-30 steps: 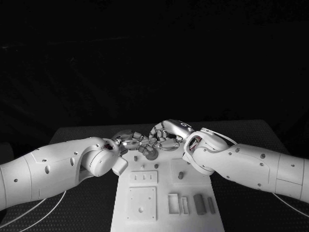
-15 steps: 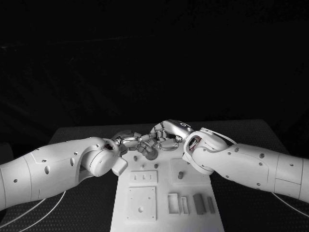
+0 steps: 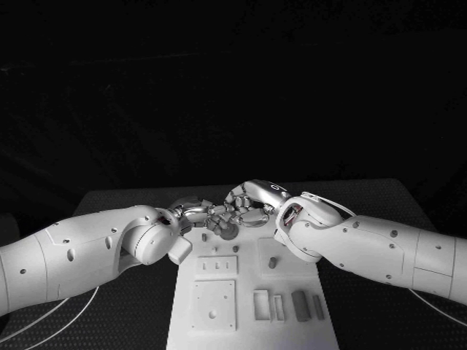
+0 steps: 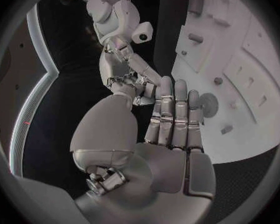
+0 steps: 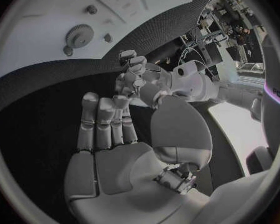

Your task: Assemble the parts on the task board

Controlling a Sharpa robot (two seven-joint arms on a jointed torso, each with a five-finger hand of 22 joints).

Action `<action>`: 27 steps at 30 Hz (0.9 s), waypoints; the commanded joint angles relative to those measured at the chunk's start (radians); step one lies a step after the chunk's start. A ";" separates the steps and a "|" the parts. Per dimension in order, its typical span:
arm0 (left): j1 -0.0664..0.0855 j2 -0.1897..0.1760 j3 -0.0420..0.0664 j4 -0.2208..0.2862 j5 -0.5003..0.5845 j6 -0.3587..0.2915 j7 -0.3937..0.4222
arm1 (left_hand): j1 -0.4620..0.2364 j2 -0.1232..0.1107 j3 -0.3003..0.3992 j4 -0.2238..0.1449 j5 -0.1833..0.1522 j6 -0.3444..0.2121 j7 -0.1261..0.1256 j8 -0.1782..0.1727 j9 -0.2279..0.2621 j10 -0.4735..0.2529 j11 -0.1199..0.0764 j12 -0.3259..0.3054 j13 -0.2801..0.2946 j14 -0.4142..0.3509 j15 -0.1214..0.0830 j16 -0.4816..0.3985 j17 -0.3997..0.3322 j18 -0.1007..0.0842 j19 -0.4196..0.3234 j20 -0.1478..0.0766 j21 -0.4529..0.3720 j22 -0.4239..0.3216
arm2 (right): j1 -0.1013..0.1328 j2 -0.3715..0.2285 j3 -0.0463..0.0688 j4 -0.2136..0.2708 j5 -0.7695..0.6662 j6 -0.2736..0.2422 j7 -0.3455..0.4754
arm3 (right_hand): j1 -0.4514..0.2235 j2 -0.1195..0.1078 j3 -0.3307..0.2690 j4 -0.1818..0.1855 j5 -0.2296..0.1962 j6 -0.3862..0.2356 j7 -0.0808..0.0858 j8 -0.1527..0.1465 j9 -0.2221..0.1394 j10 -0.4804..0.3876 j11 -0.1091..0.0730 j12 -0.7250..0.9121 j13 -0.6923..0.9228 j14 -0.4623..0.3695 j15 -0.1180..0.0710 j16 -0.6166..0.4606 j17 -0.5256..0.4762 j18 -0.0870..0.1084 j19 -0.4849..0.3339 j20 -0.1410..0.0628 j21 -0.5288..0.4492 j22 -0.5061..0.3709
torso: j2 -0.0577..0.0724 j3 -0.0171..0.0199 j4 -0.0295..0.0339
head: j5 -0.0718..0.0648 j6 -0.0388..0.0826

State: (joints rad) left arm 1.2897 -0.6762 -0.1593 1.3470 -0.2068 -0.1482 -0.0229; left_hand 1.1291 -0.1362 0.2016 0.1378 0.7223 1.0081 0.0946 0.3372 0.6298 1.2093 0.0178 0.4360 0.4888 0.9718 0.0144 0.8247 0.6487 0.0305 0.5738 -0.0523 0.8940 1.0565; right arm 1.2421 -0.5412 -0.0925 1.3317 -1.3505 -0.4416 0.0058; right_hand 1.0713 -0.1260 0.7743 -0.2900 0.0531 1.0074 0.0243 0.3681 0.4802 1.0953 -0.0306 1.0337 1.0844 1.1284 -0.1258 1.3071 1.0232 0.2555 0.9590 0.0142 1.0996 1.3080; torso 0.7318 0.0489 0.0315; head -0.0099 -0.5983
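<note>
The white task board (image 3: 244, 328) runs lengthwise down the middle of the table. A round gear (image 3: 228, 232) lies flat near its far end, also seen as a gear (image 4: 209, 104) and a gear (image 5: 79, 35) in the wrist views. My left hand (image 3: 197, 213) and right hand (image 3: 255, 200) meet fingertip to fingertip just above the board's far end, over the gear. The left hand (image 4: 174, 119) has its fingers stretched out straight with nothing in them. The right hand (image 5: 109, 129) is likewise stretched out and holds nothing.
Nearer me on the board stand a slotted block (image 3: 218, 267), a square plate (image 3: 214, 306), a short peg (image 3: 273, 264) and several upright bars (image 3: 300, 306). Small pegs (image 5: 107, 37) stand beside the gear. Black table lies on both sides of the board.
The fingers of the left hand have shifted slightly over the board's far end. The gear and the other parts lie as before.
</note>
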 commanded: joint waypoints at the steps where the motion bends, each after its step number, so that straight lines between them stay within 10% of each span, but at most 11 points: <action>1: 0.001 0.006 0.002 0.005 0.002 0.020 -0.001 | -0.049 -0.003 0.051 -0.073 -0.023 0.007 -0.005 0.004 0.026 -0.020 -0.001 0.034 0.008 -0.011 0.003 0.010 -0.004 -0.017 -0.011 -0.029 0.012 -0.008 | -0.002 0.001 -0.001 -0.001 -0.003 0.014 0.000 | 0.003 0.010 0.004 0.000 -0.004 0.061 0.056 0.005 0.046 -0.008 0.002 0.005 -0.002 0.001 -0.004 0.003 -0.001 0.006 0.003 -0.006 0.005 0.011 | 0.000 0.0012 -0.0002 | -0.001 -0.001; 7: 0.001 0.008 0.002 0.003 0.005 0.018 -0.004 | -0.256 0.020 0.211 -0.319 -0.040 0.017 -0.008 0.014 0.069 -0.033 -0.004 0.103 -0.003 -0.013 0.001 0.034 -0.019 -0.020 -0.016 -0.030 0.055 -0.029 | -0.002 0.002 -0.001 -0.004 -0.003 0.016 -0.001 | 0.003 0.011 0.004 0.000 -0.004 0.061 0.055 0.005 0.046 -0.008 0.002 0.006 -0.002 0.001 -0.004 0.004 -0.002 0.006 0.003 -0.006 0.005 0.011 | 0.000 0.0012 0.0001 | -0.002 -0.003; 27: 0.000 0.008 0.002 -0.004 0.009 0.017 -0.001 | -0.238 0.097 0.279 -0.407 -0.049 0.025 -0.018 0.047 0.073 -0.027 -0.013 0.139 -0.010 -0.010 -0.002 0.055 -0.022 -0.024 -0.025 -0.032 0.080 -0.040 | -0.005 0.004 -0.001 -0.011 -0.004 0.019 -0.002 | 0.002 0.011 0.005 0.000 -0.004 0.061 0.055 0.005 0.047 -0.008 0.002 0.008 -0.003 0.001 -0.004 0.004 -0.002 0.006 0.002 -0.006 0.005 0.010 | 0.001 0.0008 -0.0001 | -0.002 -0.008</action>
State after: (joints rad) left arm 1.2887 -0.6721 -0.1593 1.3391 -0.2047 -0.1491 -0.0397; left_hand 0.8856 -0.0511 0.4806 -0.2651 0.6764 1.0255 0.0833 0.3806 0.7007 1.1792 0.0093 0.5701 0.4791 0.9626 0.0163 0.8760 0.6277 0.0196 0.5573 -0.0535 0.9703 1.0169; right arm 1.2385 -0.5364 -0.0923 1.3253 -1.3500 -0.4349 0.0117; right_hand 1.0756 -0.1225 0.7727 -0.2916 0.0492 1.0098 0.0277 0.3688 0.4801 1.0953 -0.0305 1.0376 1.0826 1.1270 -0.1243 1.3071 1.0224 0.2554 0.9590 0.0142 1.0996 1.3079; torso 0.7318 0.0498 0.0315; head -0.0122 -0.6059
